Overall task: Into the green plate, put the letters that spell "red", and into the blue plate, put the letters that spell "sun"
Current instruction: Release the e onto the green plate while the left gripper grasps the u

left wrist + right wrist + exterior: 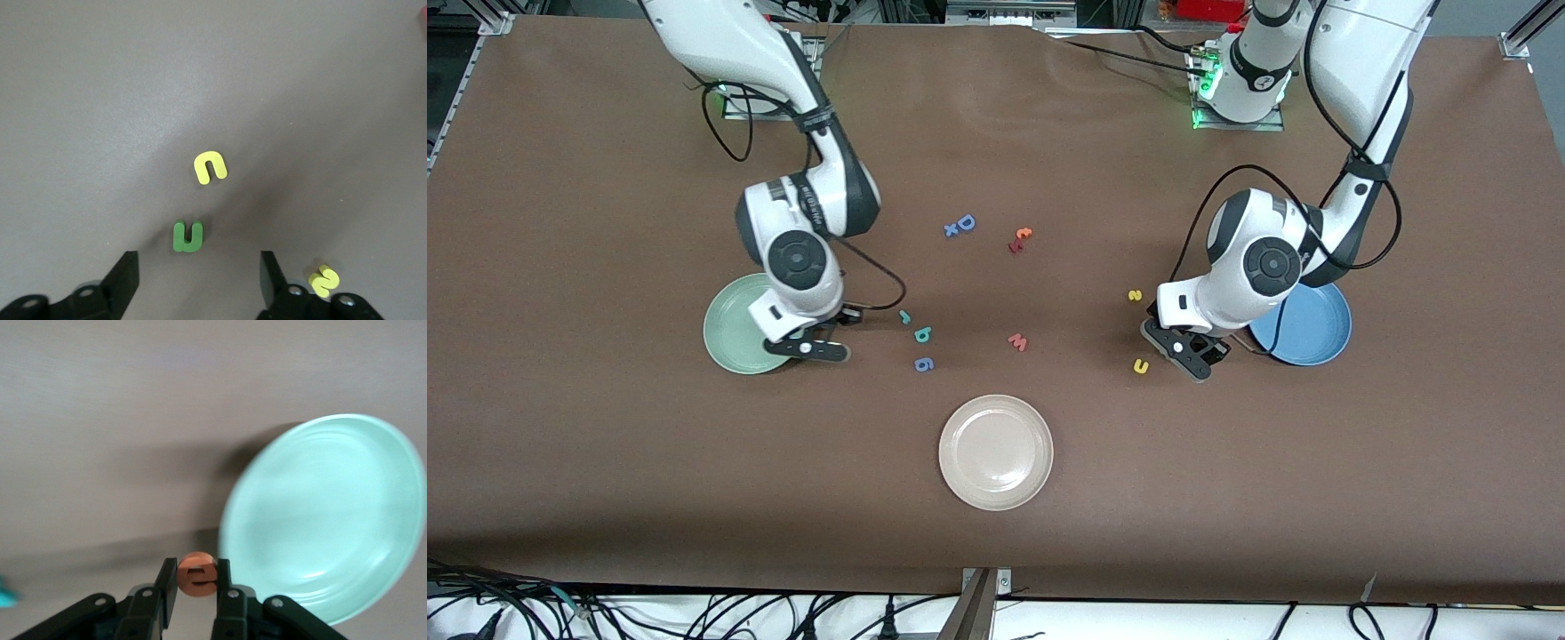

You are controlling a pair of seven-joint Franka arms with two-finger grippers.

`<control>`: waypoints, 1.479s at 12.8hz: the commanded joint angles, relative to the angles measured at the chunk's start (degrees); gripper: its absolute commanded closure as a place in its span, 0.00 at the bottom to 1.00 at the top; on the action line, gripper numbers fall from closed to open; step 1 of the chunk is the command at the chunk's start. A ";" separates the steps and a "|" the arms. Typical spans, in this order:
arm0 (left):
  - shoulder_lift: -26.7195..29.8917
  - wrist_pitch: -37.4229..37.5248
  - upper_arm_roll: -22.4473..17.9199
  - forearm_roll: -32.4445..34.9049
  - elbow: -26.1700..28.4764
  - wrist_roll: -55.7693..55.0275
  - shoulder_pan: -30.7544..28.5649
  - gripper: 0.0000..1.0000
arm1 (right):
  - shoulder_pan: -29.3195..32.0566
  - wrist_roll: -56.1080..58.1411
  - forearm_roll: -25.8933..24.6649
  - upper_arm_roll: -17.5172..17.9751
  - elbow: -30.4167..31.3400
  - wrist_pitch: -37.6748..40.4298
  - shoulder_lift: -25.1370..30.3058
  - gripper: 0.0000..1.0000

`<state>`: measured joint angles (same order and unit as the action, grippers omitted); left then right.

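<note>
Right gripper (195, 587): black two-finger jaws pinched on the orange "e" (196, 573), a small round foam disc with its letter cut showing; it hangs at the rim of the green plate, on the side toward the table's middle.
Green plate (734, 333): round, pale mint, smooth and glossy with a raised rim; it sits at the right arm's end of the table, and the part in view holds nothing.
Teal "r" (904, 316): tiny hook of matte foam, flat on the mat just beside the right gripper, toward the table's middle.
Teal "d" (923, 334): rounded bowl with a stem, near the "r" and slightly nearer the front camera; a blue "g" (924, 364) lies nearer still.
Left gripper (199, 283): jaws spread wide and gripping nothing, low over the mat with the green arch letter (188, 236) between the finger lines.
Yellow arch letter (210, 167): soft-edged foam arch, apart from the green one, flat on the mat.
Yellow "s" (324, 281): curly foam piece just beside one left finger (272, 280).
Blue plate (1316, 333): round, medium blue, raised rim, at the left arm's end, partly under that arm.
Beige plate (996, 452): round, off-white, smooth, nearest the front camera.
Table mat (605, 444): brown, dull, finely grained.
Pink "w" (1017, 341): zigzag foam near the middle.
</note>
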<state>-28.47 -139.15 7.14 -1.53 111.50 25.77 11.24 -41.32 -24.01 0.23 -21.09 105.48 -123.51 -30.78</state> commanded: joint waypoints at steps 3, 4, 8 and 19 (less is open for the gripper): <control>-2.82 -3.84 -3.00 1.09 0.47 -1.07 2.02 0.27 | 2.64 9.95 -0.05 -2.81 2.89 1.95 0.12 0.88; -3.17 -3.85 -4.49 1.09 0.39 -2.55 3.17 0.32 | 2.73 10.82 -0.05 -2.81 2.98 2.05 -1.28 0.84; -4.05 -5.25 -5.03 1.09 0.39 -6.52 4.58 0.40 | 3.00 11.97 0.21 -2.81 2.98 2.13 -1.39 0.24; -5.10 -6.40 -5.56 10.32 0.39 -11.97 6.43 0.45 | 2.03 -17.11 1.09 13.61 -0.36 -5.75 1.70 0.43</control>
<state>-32.87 -144.24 2.41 6.87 111.68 15.27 16.66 -39.91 -39.19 0.93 -9.08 105.30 -125.61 -27.42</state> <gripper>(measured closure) 0.449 0.414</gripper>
